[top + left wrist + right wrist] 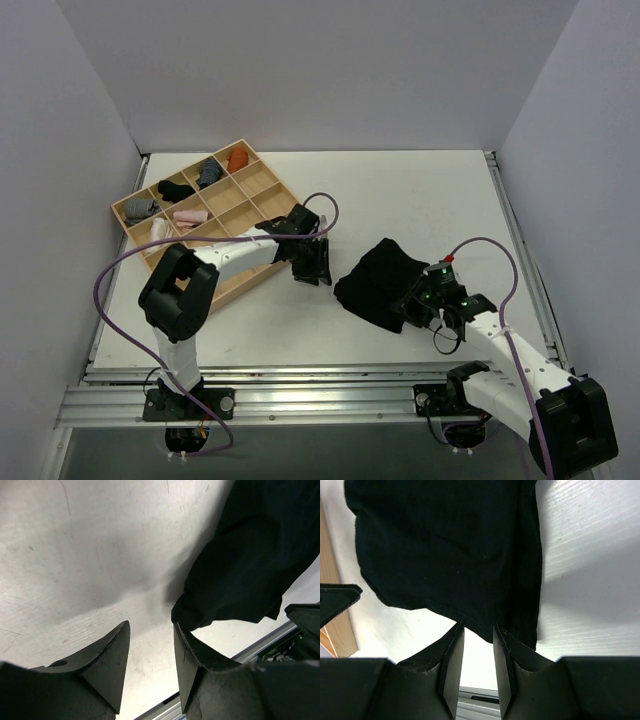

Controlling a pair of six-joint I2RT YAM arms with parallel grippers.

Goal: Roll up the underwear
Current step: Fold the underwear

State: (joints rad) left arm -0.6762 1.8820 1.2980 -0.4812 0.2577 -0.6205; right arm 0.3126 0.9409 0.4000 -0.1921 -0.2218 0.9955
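Note:
The underwear (pixel 378 280) is a black fabric heap on the white table, right of centre. My left gripper (pixel 312 262) is open and empty just left of it. In the left wrist view the underwear (pixel 250 555) fills the upper right, and its lower corner lies at the tip of the right finger (pixel 182 645) of my left gripper (pixel 150 630). My right gripper (pixel 415 302) is at the garment's near right edge. In the right wrist view my right gripper (pixel 476 627) is open, its tips at the hem of the underwear (pixel 445 545), with nothing between the jaws.
A wooden compartment tray (pixel 262 178) stands at the back left, holding small rolled bundles: black (pixel 175 188), grey (pixel 208 172), orange (pixel 237 158) and pink (pixel 190 215). Its edge shows in the right wrist view (pixel 337 630). A metal rail (pixel 320 395) runs along the near edge.

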